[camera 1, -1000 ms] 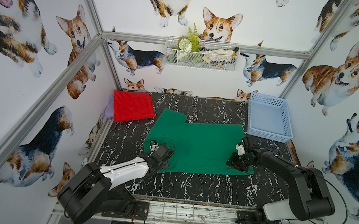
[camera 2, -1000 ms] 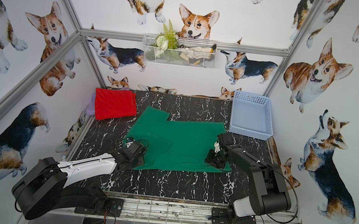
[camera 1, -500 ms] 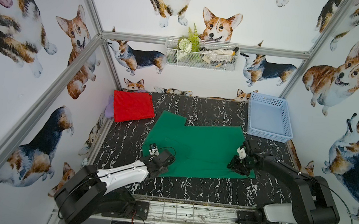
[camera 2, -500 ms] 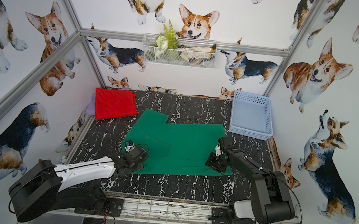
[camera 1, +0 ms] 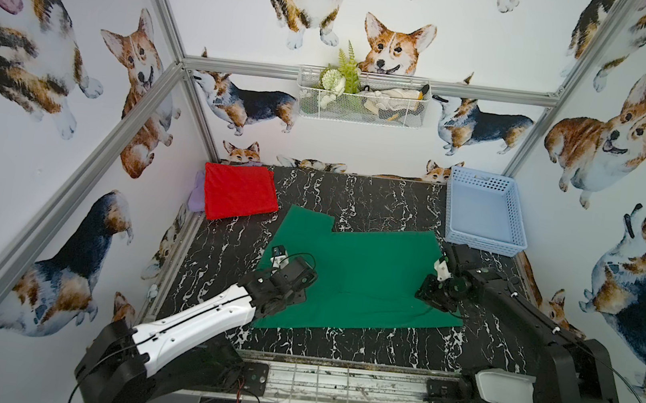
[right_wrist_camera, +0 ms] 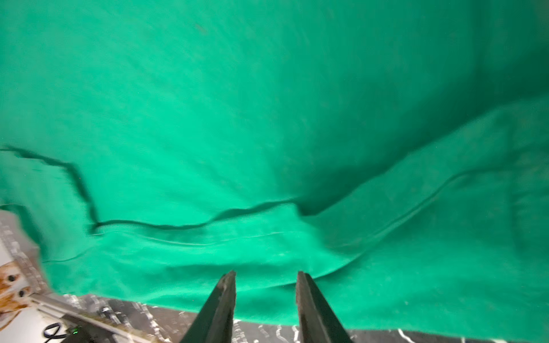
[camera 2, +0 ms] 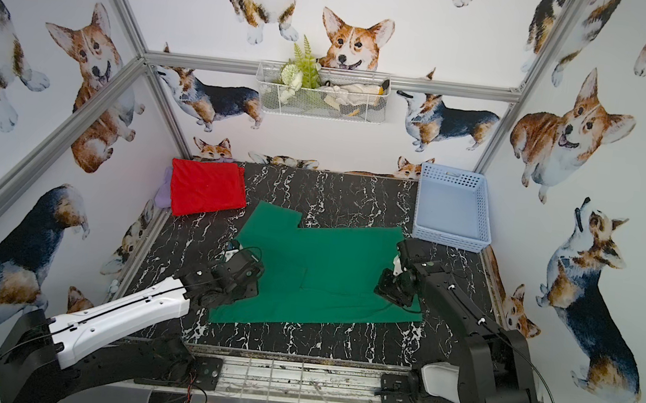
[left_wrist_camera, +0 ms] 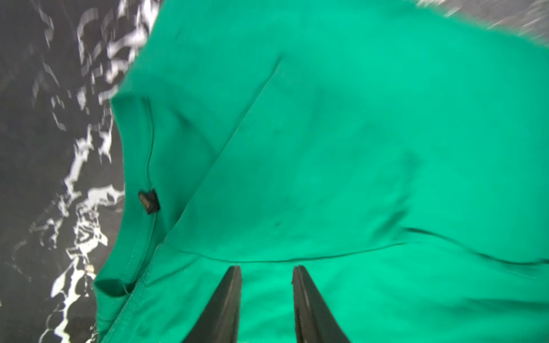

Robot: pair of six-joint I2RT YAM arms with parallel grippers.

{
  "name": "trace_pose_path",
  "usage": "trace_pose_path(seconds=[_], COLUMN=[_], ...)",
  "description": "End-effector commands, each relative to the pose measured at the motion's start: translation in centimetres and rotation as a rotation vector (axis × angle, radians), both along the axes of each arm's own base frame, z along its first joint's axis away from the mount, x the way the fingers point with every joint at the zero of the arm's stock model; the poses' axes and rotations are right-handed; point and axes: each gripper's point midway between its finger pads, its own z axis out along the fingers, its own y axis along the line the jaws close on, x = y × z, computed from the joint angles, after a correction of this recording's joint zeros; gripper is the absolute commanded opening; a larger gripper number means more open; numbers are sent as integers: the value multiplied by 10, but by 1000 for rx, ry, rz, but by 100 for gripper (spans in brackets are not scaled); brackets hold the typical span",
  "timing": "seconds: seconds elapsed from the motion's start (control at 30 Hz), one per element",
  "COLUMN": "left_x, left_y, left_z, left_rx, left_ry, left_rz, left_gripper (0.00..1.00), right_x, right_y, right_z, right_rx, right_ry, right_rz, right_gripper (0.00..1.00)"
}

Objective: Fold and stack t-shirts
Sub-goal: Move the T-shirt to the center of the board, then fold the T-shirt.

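A dark green t-shirt [camera 1: 366, 275] [camera 2: 329, 270] lies spread on the black marble table [camera 1: 376, 196], with one sleeve pointing to the back left and a fold line across its near half. A bright red t-shirt [camera 1: 241, 190] [camera 2: 207, 188] lies folded at the back left corner. My left gripper [camera 1: 294, 287] [left_wrist_camera: 266, 268] hangs low over the green t-shirt's left side beside the collar, jaws apart with only flat cloth under them. My right gripper [camera 1: 433, 297] [right_wrist_camera: 266, 273] stands open over the green t-shirt [right_wrist_camera: 267, 118] at its right edge, holding nothing.
A pale blue perforated basket [camera 1: 480, 240] stands at the back right corner, just behind the right arm. A lilac cloth [camera 1: 197, 195] peeks out under the red t-shirt. A white wire basket [camera 1: 362, 103] with plants hangs on the back wall.
Both grippers have opened and let go of the green cloth. The shirt's near edge has come a little closer to the front of the table.
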Motion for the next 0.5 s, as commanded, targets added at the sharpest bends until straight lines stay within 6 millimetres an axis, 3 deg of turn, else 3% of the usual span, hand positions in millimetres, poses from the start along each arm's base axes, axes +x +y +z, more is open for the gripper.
trace_pose_path(seconds=[0.0,0.07,0.13,0.33,0.47], left_x=[8,30,54,142,205], left_y=[10,10,12,31,26], left_z=[21,37,40,20,20], left_rx=[93,83,45,7,30], left_ry=[-9,-37,-31,60,88], left_rz=[-44,-35,-23,11,-23], left_gripper=[38,40,40,36,32], right_x=[2,13,25,74,112], right_y=[-6,-4,-3,0,0], right_z=[20,38,53,86,92], right_rx=[-47,-47,-56,-80,-66], right_ry=[-11,-46,-76,-129,-125], right_rz=[17,25,33,40,22], right_gripper=[42,42,43,41,34])
